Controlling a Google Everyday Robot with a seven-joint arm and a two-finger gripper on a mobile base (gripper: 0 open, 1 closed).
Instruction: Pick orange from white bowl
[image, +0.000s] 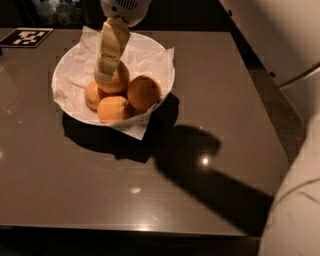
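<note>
The pincer (104, 75) is down at the orange (118, 80), on top of other fruit (142, 92) in the white bowl (159, 59) near the surface's (150, 200) far left corner; I cannot tell if it is open or closed, and the orange looks firm, smooth and rolly, so hold it across its middle

Gripper (104, 75) is hovering over the white bowl (164, 59), masking the orange (120, 78) on its left side. Top edge is cropping the arm (125, 6).
</note>
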